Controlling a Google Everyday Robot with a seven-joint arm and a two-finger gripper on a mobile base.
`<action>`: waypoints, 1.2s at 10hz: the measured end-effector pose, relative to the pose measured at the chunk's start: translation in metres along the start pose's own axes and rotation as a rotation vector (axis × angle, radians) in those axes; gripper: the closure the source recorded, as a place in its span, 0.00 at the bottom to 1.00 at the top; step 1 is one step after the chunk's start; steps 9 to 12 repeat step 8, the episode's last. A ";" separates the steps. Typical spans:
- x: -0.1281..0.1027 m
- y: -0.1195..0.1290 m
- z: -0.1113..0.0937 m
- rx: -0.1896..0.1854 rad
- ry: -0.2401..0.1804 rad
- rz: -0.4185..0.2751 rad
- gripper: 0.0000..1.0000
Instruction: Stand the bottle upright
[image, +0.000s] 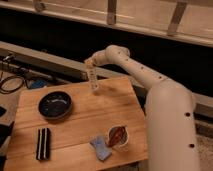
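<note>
The bottle (93, 80) is slim and whitish. It hangs nearly upright over the far edge of the wooden table (100, 115), with its lower end at or just above the wood. My gripper (89, 65) is shut on the bottle's top end. The white arm (135, 70) reaches in from the right.
A dark bowl (55, 105) sits on the table's left side. A black striped block (44, 143) lies at the front left. A white cup with red-brown contents (118, 136) and a blue cloth-like item (101, 148) lie at the front right. Cables (12, 82) lie beyond the left edge.
</note>
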 end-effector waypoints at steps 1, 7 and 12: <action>0.002 0.000 0.004 -0.002 -0.001 -0.001 1.00; -0.001 -0.018 0.024 0.003 -0.047 -0.013 1.00; -0.005 -0.023 0.024 0.013 -0.055 -0.015 1.00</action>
